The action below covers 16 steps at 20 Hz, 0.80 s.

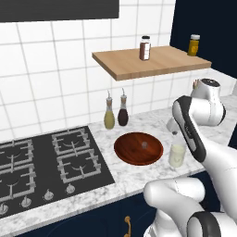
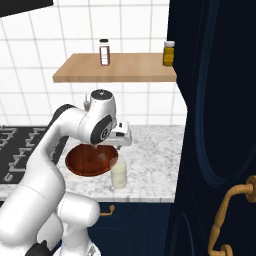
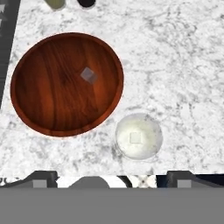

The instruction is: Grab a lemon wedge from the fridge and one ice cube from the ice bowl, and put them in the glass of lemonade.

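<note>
The ice bowl [image 3: 39, 105], wide and of dark red-brown wood, sits on the marble counter with one small pale ice cube [image 3: 89, 75] near its middle. Just right of it stands the glass of lemonade [image 3: 138, 136], and a faint pale square shows in its liquid. My gripper [image 3: 113, 180] hangs open above the counter's front edge, close over the glass, with nothing between its fingers. The base views show the bowl [image 1: 127, 152] [image 2: 80, 167] and the glass [image 1: 177, 155] [image 2: 118, 174] below my hand. The lemon wedge and the fridge are out of view.
Two stoppered bottles [image 1: 109, 118] [image 1: 123, 113] stand behind the bowl against the tiled wall. A gas hob [image 1: 46, 162] lies to the left. A wooden shelf [image 1: 125, 65] with two jars hangs above. A tall navy cabinet door [image 2: 215, 125] with a gold handle stands on the right.
</note>
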Motion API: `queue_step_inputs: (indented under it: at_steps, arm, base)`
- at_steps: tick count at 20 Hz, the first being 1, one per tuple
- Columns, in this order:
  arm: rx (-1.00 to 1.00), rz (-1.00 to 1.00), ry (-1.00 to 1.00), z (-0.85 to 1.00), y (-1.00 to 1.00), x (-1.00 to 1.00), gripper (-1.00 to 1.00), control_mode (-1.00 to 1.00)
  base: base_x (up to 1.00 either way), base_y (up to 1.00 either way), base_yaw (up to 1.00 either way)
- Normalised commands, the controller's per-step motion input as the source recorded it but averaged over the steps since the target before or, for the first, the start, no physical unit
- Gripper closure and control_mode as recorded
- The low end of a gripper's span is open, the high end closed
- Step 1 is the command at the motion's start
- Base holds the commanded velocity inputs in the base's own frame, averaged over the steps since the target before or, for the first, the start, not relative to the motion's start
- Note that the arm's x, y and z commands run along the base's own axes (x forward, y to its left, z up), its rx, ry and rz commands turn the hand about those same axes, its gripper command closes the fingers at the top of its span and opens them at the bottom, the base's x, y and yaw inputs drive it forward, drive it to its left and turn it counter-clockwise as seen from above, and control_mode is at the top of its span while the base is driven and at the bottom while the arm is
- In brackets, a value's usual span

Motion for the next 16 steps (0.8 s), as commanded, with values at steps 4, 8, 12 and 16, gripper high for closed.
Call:
queue_step_inputs:
  at_steps: [4, 8, 12, 16]
  arm:
    - [0.01, 0.00, 0.00, 0.00, 0.21, -0.94, -1.00, -1.00]
    - [0.00, -0.08, 0.00, 0.00, 0.42, -0.85, -1.00, -1.00]
    - [0.00, -0.12, 0.00, 0.00, 0.64, -0.52, -1.00, -1.00]
    - [-0.01, -0.16, 0.00, 0.07, 0.39, 0.00, -1.00, -1.00]
  base:
    - [0.00, 0.00, 0.00]
    - [0.00, 0.00, 0.00]
    - [0.00, 0.00, 0.00]
    - [0.00, 0.00, 0.00]
